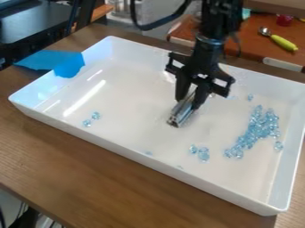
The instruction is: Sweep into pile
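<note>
My gripper [191, 100] hangs over the middle of the white tray [143, 93], shut on a grey, shiny bar-like tool [181, 112] that slants down toward the lower left. Whether the tool touches the tray floor I cannot tell. A long cluster of light blue beads [256, 131] lies in the tray's right part, with a few loose ones beside it. Closer to the front wall is a small group of beads [203, 154], below and right of the tool. Two or three more beads [88, 123] lie at the left.
The tray's raised walls surround the work area on a brown wooden table [113, 178]. Blue tape [68, 64] hangs over the left wall. Behind the tray, a red-brown surface holds a spoon with a yellow-green handle [283, 42] and a small red item [284, 20].
</note>
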